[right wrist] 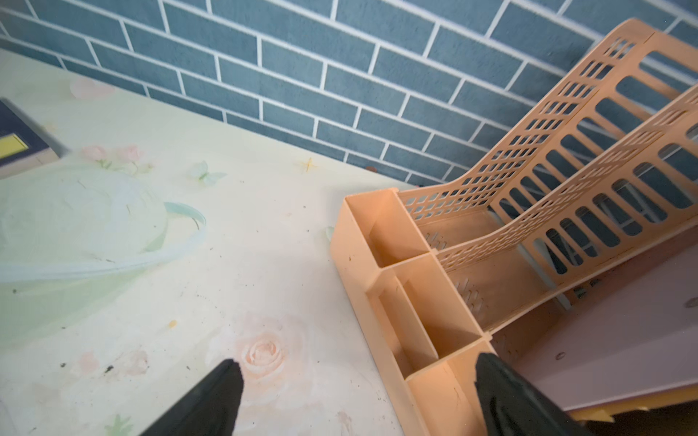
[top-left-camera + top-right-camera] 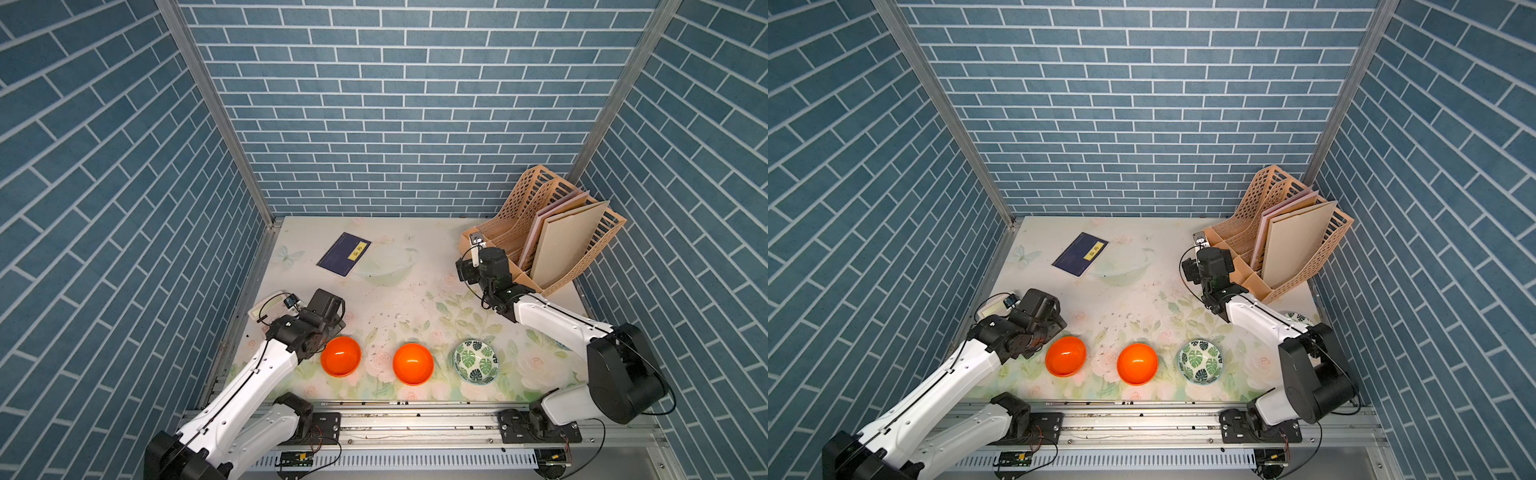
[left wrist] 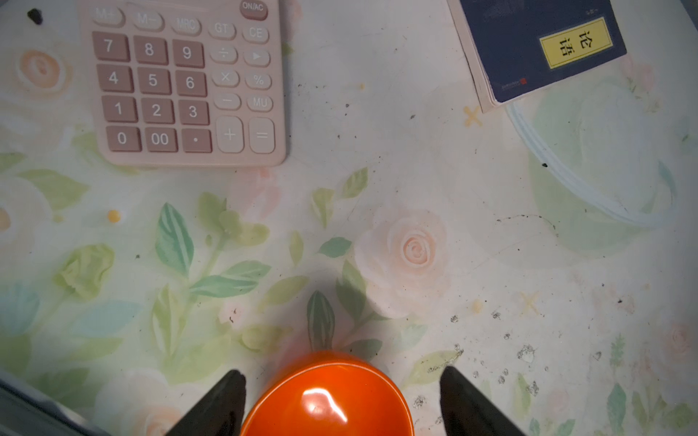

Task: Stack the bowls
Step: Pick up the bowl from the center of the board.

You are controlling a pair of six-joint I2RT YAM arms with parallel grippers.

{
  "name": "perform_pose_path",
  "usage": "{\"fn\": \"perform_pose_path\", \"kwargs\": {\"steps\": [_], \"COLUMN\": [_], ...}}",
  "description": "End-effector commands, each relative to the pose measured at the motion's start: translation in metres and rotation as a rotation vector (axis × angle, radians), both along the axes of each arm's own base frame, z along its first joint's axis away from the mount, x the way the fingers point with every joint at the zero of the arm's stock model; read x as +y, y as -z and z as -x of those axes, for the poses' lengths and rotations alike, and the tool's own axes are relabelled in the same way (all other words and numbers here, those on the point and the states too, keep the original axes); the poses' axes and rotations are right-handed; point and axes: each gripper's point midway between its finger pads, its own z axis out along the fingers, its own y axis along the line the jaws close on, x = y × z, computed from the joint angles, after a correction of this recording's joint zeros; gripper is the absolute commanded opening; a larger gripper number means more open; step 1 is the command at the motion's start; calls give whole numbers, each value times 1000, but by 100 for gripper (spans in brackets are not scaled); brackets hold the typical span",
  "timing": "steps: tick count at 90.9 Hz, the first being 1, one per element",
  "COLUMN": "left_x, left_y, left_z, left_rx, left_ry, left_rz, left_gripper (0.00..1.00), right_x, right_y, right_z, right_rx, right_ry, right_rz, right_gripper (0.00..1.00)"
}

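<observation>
Three bowls stand in a row near the table's front edge in both top views: an orange bowl (image 2: pixel 340 356), a second orange bowl (image 2: pixel 413 363) and a white leaf-printed bowl (image 2: pixel 476 361). The rim of another leaf-printed bowl (image 2: pixel 1298 318) peeks out behind the right arm. In the left wrist view my left gripper (image 3: pixel 342 370) is open astride the first orange bowl (image 3: pixel 328 396). One fingertip is close to its rim and the other stands clear. My right gripper (image 1: pixel 359 360) is open and empty over the table at the back right.
A pink calculator (image 3: pixel 185 83) lies at the left edge beside my left wrist. A dark blue book (image 2: pixel 344 254) lies at the back of the table. A peach file rack (image 2: pixel 540 241) holding boards fills the back right corner next to my right gripper. Blue brick walls enclose three sides.
</observation>
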Motion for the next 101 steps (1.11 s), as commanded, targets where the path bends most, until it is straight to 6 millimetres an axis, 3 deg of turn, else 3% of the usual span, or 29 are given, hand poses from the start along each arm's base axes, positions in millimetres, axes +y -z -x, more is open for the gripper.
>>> {"fn": "perform_pose_path", "kwargs": {"steps": [1,15,37,57,71,93,101], "left_x": [-1,-11,9,-1,-7,-11,-12], "left_y": [10,28,30,60,68,73,77], "left_z": [14,28,42,56,56,44,46], "left_rx": [58,134,176,241,240,222,237], "left_ry": [9,81,45,77,89,99,100], "left_rz": [6,21,-64,-3,21,15,17], "left_gripper": [77,73,71,61,58,33,30], "right_x": [5,4,8,8,8,8,7], "right_y": [2,7,9,12,13,22,23], "right_z": [-3,-7,-13,-15,-18,-18,-18], "right_rx": [-13,-16,-15,-13,-14,2,5], "right_ry": [6,14,13,18,24,26,31], "right_rz": [-39,-27,-24,-14,-6,-5,1], "right_gripper": [100,100,100,100,100,100,100]}}
